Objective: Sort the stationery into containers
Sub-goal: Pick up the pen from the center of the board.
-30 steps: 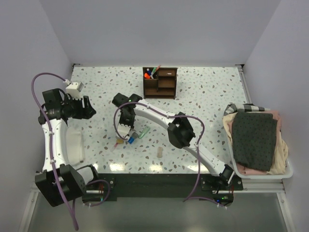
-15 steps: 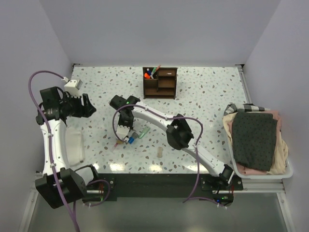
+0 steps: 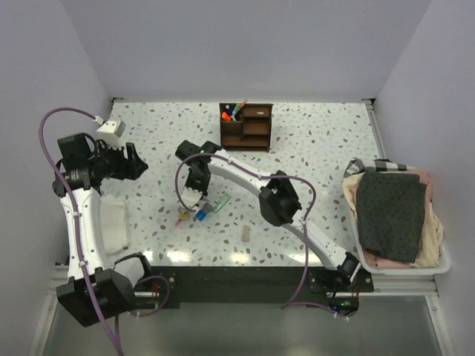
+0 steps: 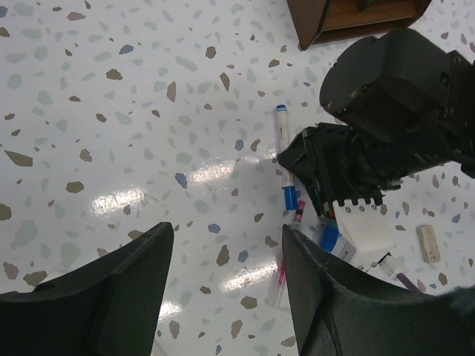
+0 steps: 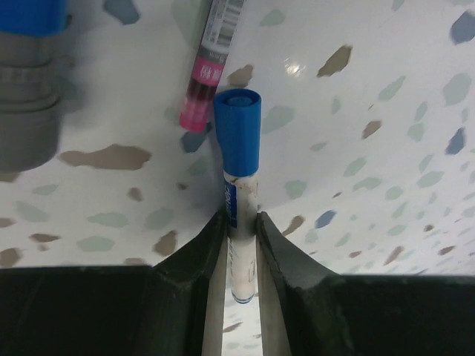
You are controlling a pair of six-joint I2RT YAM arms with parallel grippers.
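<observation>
Barely begun, with few pens [image 3: 234, 111] in the organizer [image 3: 246, 126] at mid far edge. Clamping a blue-capped marker [image 5: 239, 148] mid-worktop with the right gripper [image 5: 237, 219], left gripper [image 4: 226, 233] spread empty by the left edge; yet to sort: green marker [image 3: 220, 202], eraser [image 3: 246, 233].

A marker [image 5: 236, 119] lies on the table [image 3: 319, 148] between the fingertips of the right gripper [image 5: 239, 219], touching both, with its capped end reaching out past them. A pen [image 5: 211, 67] lies just beyond that cap, slightly to one side. A second marker [image 3: 220, 202] lies just beside this gripper, and an eraser [image 3: 246, 233] lies farther off toward the arm bases. The organizer box [image 3: 246, 126] stands behind the gripper's wrist, toward the table's far side. The left gripper [image 4: 225, 237] hangs well apart, with a folded cloth [image 3: 111, 222] on its base side. A basket [image 3: 404, 268] of cloths sits far right.
</observation>
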